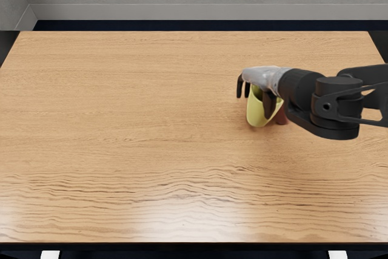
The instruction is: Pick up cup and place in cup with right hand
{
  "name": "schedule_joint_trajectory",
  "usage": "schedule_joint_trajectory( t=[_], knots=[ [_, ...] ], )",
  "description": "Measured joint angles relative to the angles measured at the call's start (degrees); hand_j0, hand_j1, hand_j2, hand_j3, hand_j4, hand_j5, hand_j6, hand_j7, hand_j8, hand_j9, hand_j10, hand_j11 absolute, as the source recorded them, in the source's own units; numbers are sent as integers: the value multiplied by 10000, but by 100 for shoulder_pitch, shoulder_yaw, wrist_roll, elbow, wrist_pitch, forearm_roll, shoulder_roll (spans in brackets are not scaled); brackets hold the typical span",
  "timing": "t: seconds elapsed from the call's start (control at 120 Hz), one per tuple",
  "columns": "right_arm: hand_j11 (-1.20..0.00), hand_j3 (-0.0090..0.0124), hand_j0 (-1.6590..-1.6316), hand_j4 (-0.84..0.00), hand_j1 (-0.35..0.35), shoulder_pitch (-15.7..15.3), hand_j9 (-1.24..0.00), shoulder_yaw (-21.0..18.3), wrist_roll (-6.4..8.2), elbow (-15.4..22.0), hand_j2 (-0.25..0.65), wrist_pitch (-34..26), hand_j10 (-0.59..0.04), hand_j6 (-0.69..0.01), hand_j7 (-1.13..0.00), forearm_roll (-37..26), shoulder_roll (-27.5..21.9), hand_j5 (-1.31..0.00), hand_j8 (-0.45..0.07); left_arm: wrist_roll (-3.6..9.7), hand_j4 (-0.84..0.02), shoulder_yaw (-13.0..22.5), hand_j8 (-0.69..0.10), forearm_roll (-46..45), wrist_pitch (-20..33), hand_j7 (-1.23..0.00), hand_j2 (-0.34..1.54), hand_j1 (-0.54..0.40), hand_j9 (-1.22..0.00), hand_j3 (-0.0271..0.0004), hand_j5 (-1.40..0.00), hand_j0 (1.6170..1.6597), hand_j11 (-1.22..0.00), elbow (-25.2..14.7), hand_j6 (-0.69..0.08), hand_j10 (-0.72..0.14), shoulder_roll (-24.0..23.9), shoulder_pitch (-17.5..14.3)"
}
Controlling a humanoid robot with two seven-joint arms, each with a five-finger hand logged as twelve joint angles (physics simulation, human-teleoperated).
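The cup [257,113] is pale yellow, shading to olive inside. Just beside it, a mostly hidden object [282,117] is reddish brown. Above the cup, the right hand [254,106] is silver-grey and black; the right arm [335,106] is black and charcoal. Under the cup, the tabletop [133,107] is light tan with darker, wavy wood grain.

Right hand [262,79] at yellow cup [257,114], reddish object [282,117], wooden table [121,125]
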Motion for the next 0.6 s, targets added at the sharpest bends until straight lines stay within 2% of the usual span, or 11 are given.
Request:
schedule_joint_trajectory(
  t=[0.042,0.05,0.183,0.242,0.442,0.6],
  knots=[
    [-6752,-4,-16543,-4991,1029,2,-6748,78,0,-75,471,71,-2535,-4856,-6647,16,20,-6800,-2822,0,-1,2,-1,0,0,1,0,3490,1,1,1,16581,1,4,-1,0,0,-3],
    [-6758,5,-16544,-4977,1024,1,-6751,99,0,-93,481,92,-2528,-4836,-6648,19,27,-6824,-2816,0,-1,2,-1,0,0,1,0,3490,1,1,1,16581,1,5,-1,0,0,-3],
    [-6751,-2,-16543,-4974,867,24,-6733,368,0,-325,204,404,-2620,-4914,-6656,140,82,-6856,-2875,0,-2,6,-3,0,0,1,1,3491,1,0,1,16581,1,12,-3,-2,0,-3],
    [-6757,3,-16546,-4950,939,46,-6731,470,-1,-425,358,523,-2632,-4929,-6658,194,85,-6886,-2874,0,-2,10,-3,0,0,1,1,3491,1,1,1,16581,1,12,-3,-2,0,-3],
    [-6720,-2,-16545,-4914,1000,97,-6675,832,-2,-814,322,944,-2573,-4870,-6662,308,104,-6951,-2819,0,-3,14,-4,0,0,0,2,3491,0,0,0,16581,1,13,-4,-2,0,6],
    [-6720,-1,-16545,-4925,999,349,-6667,954,-1,-1079,313,1170,-2534,-4845,-6664,629,157,-6923,-2796,0,-3,14,-4,0,0,0,2,3491,0,0,0,16581,1,13,-5,-3,0,32]
  ],
)
